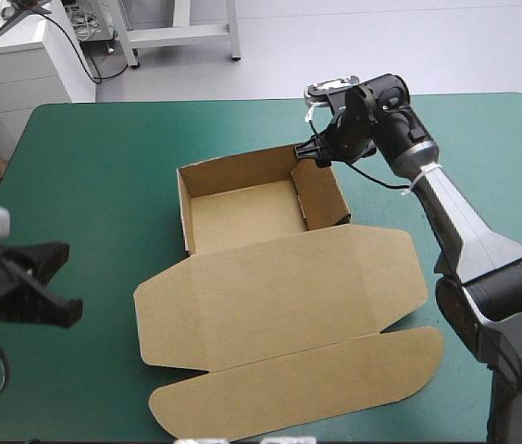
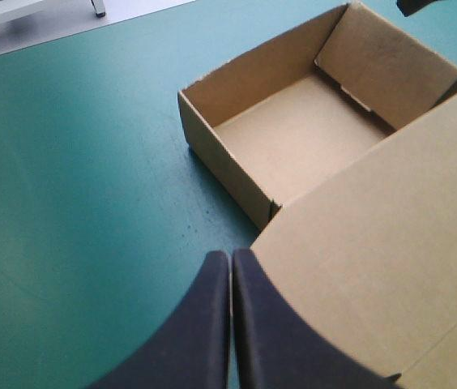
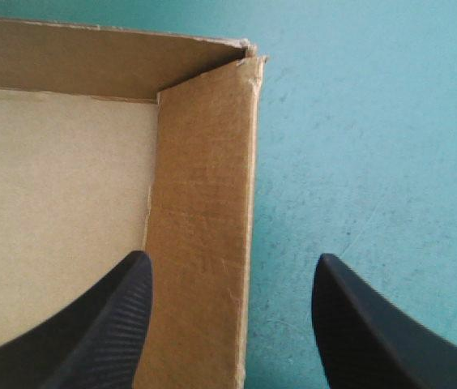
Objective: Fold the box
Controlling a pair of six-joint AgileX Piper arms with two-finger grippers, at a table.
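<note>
- While the box point(image 1: 242, 213) sits mid-table on the cover point(image 1: 104, 166), its tray point(image 2: 293, 138) lies toward 12 o'clock with walls up, and the lid point(image 1: 279, 296) lies flat toward 6 o'clock.
- Right gripper point(image 3: 230, 257) is at the tray's 1 o'clock corner, its fingers point(image 3: 107, 324) spread wide and pinching nothing.
- The relation that matters: the tray's 3 o'clock wall point(image 3: 204, 227) stands between those fingers — one hangs over the tray floor, the other over bare cover outside.
- That wall's long axis runs straight ahead of the gripper and ends at the corner where it meets the 12 o'clock wall. The fingers therefore straddle it across its thickness, not along its length.
- Whether either finger touches the board, I cannot tell.
- Left gripper point(image 2: 231, 253) hangs toward the table's 8 o'clock edge, fingers pressed together in a point. It is over cover near the lid's 9 o'clock corner and clear of the tray.
- By my judgement the right arm is much the nearer to the wall, so any squeeze or press to seat it falls to that arm. The left would suit the lid.
- Risk, as I judge it: a squeeze off the wall's line could bow the board or nudge the light tray toward 9 o'clock.
</note>
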